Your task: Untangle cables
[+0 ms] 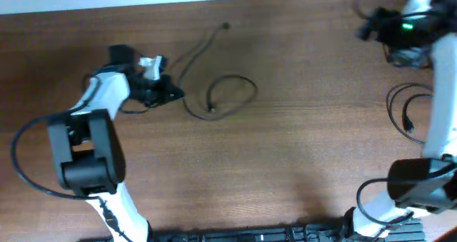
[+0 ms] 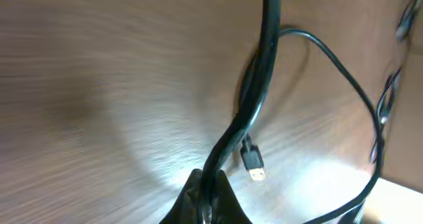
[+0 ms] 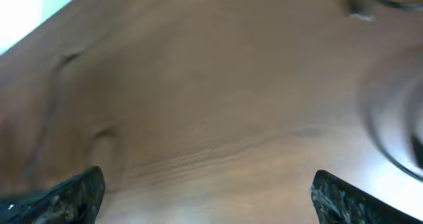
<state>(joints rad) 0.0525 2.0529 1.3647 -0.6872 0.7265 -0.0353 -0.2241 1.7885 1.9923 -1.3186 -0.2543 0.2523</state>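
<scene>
The left arm (image 1: pixel 107 92) has white tubular links and black box-shaped joint housings (image 1: pixel 84 150). One thick black wire (image 1: pixel 14 156) loops outside its shell. The right arm (image 1: pixel 443 121) has the same white links and black housings, and a green indicator light (image 1: pixel 408 26) glows near its wrist. The right gripper (image 3: pixel 208 197) has dark, blunt, faintly speckled fingertips (image 3: pixel 69 197). The left gripper (image 2: pixel 206 199) has matte black, tapering fingers.
</scene>
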